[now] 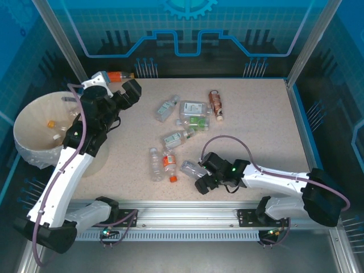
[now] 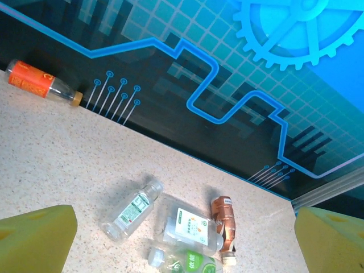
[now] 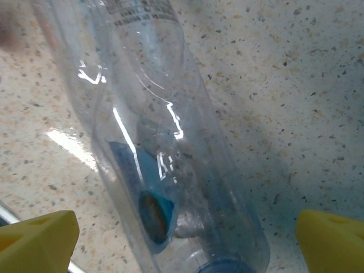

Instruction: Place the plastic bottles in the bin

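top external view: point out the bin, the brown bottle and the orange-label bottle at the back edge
the bin [image 1: 31, 128], top external view, bare inner wall on its left side
brown bottle [image 1: 215, 104], top external view, middle of its body
orange-label bottle [image 1: 119, 75], top external view, on its orange label

The right half of the table [image 1: 267, 125] is left bare and lies open for passage. The middle is crowded by the plastic bottles [image 1: 192, 108], scattered close together with only narrow gaps between them. The near-right of the rim of the bin [image 1: 23, 116] is crossed by the left arm [image 1: 71, 165]. The space between the spread fingers of the right gripper [image 1: 200, 173] is taken up by a clear bottle [image 3: 170, 148], seemingly untouched.
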You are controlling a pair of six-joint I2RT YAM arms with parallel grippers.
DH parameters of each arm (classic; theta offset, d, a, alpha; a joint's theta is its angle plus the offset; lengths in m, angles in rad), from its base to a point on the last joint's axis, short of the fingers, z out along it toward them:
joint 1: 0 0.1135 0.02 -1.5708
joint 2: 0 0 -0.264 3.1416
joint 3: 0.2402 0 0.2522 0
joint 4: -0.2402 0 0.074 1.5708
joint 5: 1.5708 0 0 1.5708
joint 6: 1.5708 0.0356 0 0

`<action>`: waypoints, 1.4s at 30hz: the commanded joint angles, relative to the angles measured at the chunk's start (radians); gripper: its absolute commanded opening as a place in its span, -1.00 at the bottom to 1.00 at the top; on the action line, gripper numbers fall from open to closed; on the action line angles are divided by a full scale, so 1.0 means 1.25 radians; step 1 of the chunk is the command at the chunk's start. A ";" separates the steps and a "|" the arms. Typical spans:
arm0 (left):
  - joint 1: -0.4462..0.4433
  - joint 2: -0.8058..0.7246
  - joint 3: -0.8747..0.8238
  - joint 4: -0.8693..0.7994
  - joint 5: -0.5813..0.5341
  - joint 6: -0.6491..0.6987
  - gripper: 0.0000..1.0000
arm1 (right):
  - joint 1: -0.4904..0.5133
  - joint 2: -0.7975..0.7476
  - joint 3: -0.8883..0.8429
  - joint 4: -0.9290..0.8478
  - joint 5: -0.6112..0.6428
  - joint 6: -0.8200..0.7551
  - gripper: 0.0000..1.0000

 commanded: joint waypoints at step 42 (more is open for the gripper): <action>-0.040 0.066 -0.107 0.193 0.172 -0.023 0.98 | -0.157 -0.253 -0.142 0.170 0.037 0.162 0.01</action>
